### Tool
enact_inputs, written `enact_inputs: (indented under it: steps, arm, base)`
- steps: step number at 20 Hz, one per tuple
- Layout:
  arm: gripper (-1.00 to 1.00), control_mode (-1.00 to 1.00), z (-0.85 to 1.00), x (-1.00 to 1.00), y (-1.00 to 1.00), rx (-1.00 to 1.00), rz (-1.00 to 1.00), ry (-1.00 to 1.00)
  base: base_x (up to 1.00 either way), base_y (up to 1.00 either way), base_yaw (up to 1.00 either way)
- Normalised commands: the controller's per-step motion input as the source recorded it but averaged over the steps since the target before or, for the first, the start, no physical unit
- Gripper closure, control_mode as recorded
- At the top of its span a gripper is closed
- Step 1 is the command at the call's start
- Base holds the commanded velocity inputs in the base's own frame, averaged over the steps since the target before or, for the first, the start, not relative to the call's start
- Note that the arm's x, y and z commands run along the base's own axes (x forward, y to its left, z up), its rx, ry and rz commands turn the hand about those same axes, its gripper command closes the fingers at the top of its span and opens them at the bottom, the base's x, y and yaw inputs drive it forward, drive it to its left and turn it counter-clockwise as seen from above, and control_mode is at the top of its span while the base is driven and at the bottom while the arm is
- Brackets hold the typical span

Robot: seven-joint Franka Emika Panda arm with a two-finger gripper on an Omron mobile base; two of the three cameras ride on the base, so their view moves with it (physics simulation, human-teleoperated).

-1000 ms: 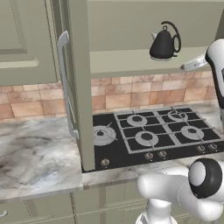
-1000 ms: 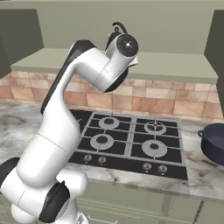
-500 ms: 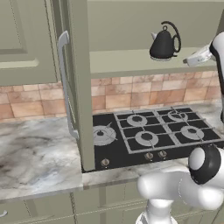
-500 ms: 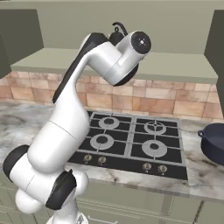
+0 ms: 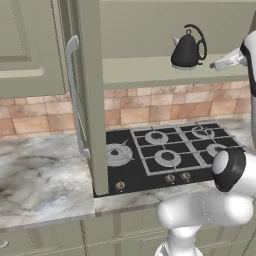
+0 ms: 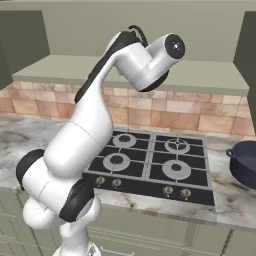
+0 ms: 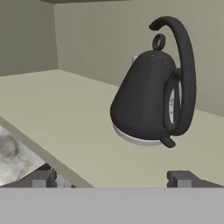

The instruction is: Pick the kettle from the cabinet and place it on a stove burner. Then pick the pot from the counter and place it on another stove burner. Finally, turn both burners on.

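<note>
Kettle (image 5: 187,49) is sitting upright on the cabinet (image 5: 150,70) shelf, upper right of the left base view, with the door (image 5: 87,95) swung open toward the camera and its bar handle (image 5: 75,95) running down the left edge. In the hand view the kettle (image 7: 151,96) is right of centre, loop handle arching over the top and down the right side, little ring knob on the lid. Gripper (image 7: 113,178) fingers are spread wide at the bottom of that frame, well apart, nothing between them, and the kettle is beyond the tips, not touching.

Stove (image 6: 150,162) is lower middle in the right base view, the big silvery burner (image 5: 118,154) at its left end in the left view. Pot (image 6: 244,162) is at the right edge of the right view, on the counter (image 6: 235,200) just beside the stove.
</note>
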Motion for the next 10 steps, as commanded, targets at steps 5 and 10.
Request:
enact_inputs:
  steps: [5, 10]
  arm:
    - [-1.0, -1.0, 0.0, 0.21, -0.04, 0.0, 0.01, -0.01]
    - [-1.0, -1.0, 0.0, 0.11, -0.02, 0.0, 0.01, 0.0]
  base:
    - [0.0, 0.0, 0.0]
    - [0.0, 0.0, 0.0]
